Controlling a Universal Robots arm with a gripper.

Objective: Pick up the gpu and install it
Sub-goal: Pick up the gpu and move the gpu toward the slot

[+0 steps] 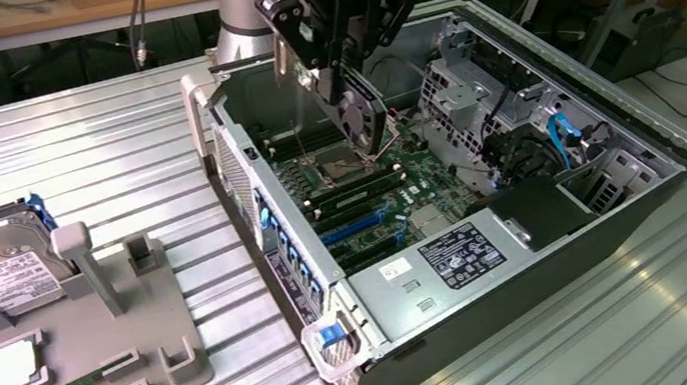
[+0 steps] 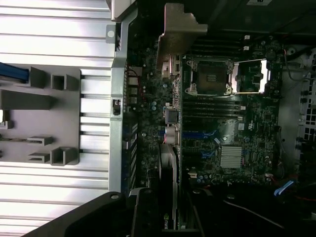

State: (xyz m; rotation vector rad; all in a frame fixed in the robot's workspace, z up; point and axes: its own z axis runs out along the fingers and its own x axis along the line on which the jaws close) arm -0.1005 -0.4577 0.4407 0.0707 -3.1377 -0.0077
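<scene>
Gripper (image 2: 170, 211) pinches the gpu (image 2: 170, 158) over the motherboard (image 2: 232, 131). Likely light, stiff, fragile; best gripped at bare edges.

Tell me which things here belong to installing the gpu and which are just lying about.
In the job: gpu, held by the tool; open computer case; motherboard.
Lying about: hard drive; square silver chip; grey holder.
</scene>
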